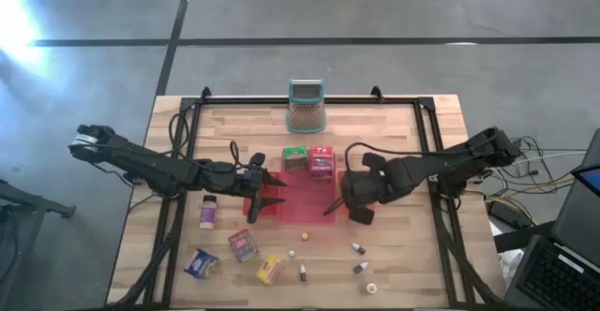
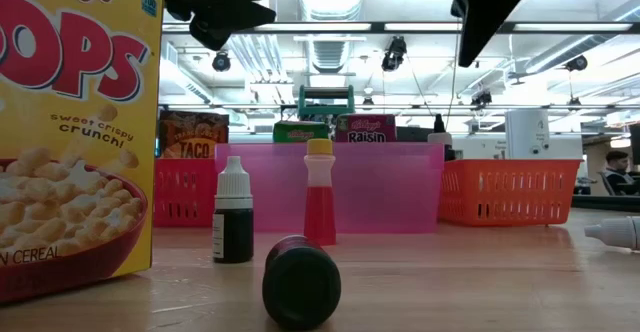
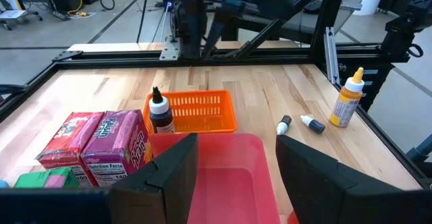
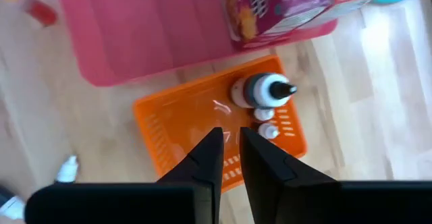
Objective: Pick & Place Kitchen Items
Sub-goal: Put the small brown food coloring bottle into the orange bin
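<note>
My left gripper (image 1: 272, 196) hangs open over the left edge of the pink-red tray (image 1: 302, 208), nothing between its fingers (image 3: 172, 173). My right gripper (image 4: 231, 135) points steeply down above the orange basket (image 4: 202, 126), its fingers all but shut and empty. A black bottle with a white cap (image 4: 260, 90) and two tiny bottles lie in that basket. A green box (image 1: 295, 158) and a pink box (image 1: 322, 161) stand at the tray's far edge. More kitchen items lie near the front edge: small boxes (image 1: 244, 245) and small bottles (image 1: 359, 248).
The teal-rimmed mesh holder (image 1: 307, 114) stands at the table's far middle. A yellow cereal box (image 2: 70, 132), a black dropper bottle (image 2: 233, 212) and a red bottle (image 2: 320, 192) stand near the front edge. A bottle (image 1: 208, 213) lies left of the tray.
</note>
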Available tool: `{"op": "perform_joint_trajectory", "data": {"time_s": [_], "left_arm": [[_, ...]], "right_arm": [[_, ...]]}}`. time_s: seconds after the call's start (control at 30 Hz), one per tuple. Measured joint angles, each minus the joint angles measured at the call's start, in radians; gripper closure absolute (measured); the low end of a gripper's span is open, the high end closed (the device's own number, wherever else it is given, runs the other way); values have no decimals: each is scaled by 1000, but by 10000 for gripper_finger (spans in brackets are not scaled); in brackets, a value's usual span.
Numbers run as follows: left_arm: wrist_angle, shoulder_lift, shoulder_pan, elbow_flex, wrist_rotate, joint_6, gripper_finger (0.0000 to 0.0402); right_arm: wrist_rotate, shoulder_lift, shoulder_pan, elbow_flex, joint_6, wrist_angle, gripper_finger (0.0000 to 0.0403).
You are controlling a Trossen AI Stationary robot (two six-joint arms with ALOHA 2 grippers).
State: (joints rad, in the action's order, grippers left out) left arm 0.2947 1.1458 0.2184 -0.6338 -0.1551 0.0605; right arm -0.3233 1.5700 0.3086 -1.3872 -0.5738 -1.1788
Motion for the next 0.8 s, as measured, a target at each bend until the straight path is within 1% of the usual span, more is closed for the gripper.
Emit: {"op": "perform_joint_trajectory", "data": {"time_s": [0.2,0.47,0.6,0.8], "left_arm": [[0,0,0,0,0,0,197],[0,0,0,0,0,13,197],[0,0,0,0,0,12,197],[0,0,0,0,0,18,197]], "right_arm": [[0,0,54,1,-59,-2,374],[-22,0,128,8,-63,-1,393],[-23,0,153,8,-75,0,393],[-92,0,204,9,-87,1,394]]}}
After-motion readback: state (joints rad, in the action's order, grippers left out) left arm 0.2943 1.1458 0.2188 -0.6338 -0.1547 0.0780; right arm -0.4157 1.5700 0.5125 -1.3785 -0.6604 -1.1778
